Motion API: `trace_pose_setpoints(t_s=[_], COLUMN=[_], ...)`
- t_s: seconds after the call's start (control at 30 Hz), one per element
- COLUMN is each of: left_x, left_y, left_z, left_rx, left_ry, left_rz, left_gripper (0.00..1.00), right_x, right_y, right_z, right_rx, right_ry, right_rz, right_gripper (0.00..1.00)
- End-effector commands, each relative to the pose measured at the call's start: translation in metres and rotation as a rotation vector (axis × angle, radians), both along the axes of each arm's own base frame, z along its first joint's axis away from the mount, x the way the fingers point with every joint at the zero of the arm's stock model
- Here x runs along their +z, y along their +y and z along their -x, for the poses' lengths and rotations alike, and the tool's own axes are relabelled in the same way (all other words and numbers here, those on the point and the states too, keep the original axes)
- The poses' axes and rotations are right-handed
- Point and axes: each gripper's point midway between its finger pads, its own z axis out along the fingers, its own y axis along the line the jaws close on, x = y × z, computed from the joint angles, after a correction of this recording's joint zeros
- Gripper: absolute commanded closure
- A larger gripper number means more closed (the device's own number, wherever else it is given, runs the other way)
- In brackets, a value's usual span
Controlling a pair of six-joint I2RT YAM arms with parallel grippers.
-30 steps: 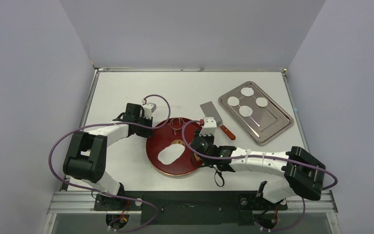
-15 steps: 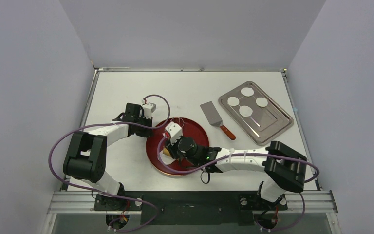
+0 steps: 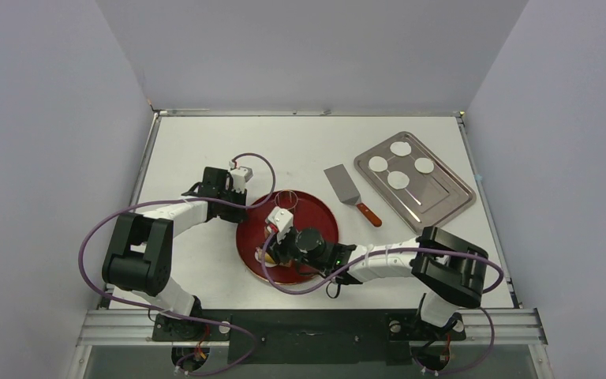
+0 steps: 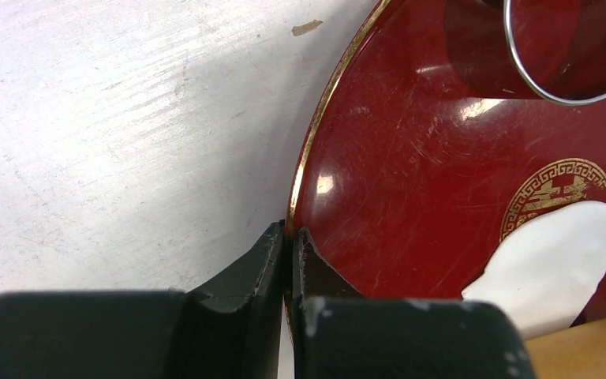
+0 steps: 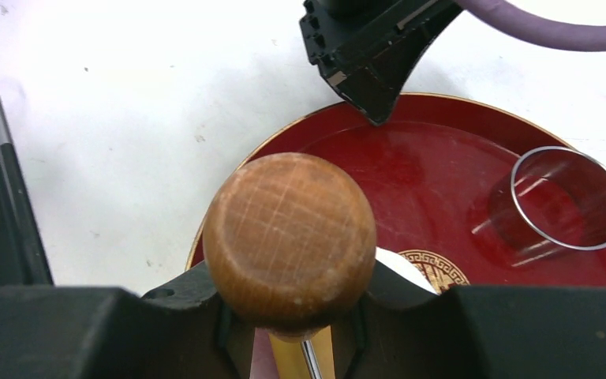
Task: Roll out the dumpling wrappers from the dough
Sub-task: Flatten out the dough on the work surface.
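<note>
At the left gripper [image 4: 290, 241]: jaws pressed together, pinched on the gold-edged rim of the glossy round red plate [image 3: 319, 217] at its far-left side (fingertips nearly meeting, only the rim between them).

At the right gripper [image 5: 288, 312]: jaws clamped on the light-brown wooden rolling pin [image 5: 290, 237], rounded end toward the wrist camera, positioned over the near-left part of the plate.

For the dough [image 4: 552, 260]: thin flattened white sheet with an uneven outline, lying on the plate and partly covering the gold emblem near its centre. Largely hidden under the right gripper in the top view. Contact between rolling pin and dough not discernible.

On the far part of the plate: clear cylindrical ring [image 5: 521, 225] with a bright metal rim, standing apart from the dough.

For the dumpling wrappers [image 3: 398, 180]: four thin round white discs, lying separately on the rectangular shiny metal tray [image 3: 442, 201] at the far right of the white table [image 3: 205, 142], well apart from the plate.

Between plate and tray: flat metal spatula [image 3: 339, 183] with a reddish-brown handle, lying on the table.
</note>
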Motion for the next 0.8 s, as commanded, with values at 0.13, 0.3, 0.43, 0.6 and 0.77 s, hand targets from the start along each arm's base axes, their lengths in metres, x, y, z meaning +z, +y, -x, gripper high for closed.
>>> trace_pose_setpoints(t_s=[0.13, 0.3, 0.43, 0.6, 0.77], left_x=[0.002, 0.002, 0.001, 0.003, 0.004], left_y=[0.006, 0.006, 0.006, 0.006, 0.006], left_z=[-0.005, -0.005, -0.005, -0.005, -0.004], left_rx=[0.0, 0.001, 0.002, 0.001, 0.0], left_ry=[-0.027, -0.028, -0.026, -0.031, -0.031], left_rz=[-0.025, -0.023, -0.024, -0.021, -0.02], left_gripper=[1.0, 1.0, 1.0, 1.0, 1.0], right_x=[-0.087, -0.08, -0.069, -0.049, 0.017], right_y=[-0.018, -0.019, -0.015, -0.016, -0.014], right_z=[0.068, 0.079, 0.09, 0.078, 0.054], right_rx=[0.082, 0.093, 0.131, 0.085, 0.013], right_ry=[0.248, 0.255, 0.25, 0.19, 0.096], right_rz=[0.17, 0.166, 0.166, 0.176, 0.084], right_gripper=[1.0, 1.0, 1.0, 1.0, 1.0])
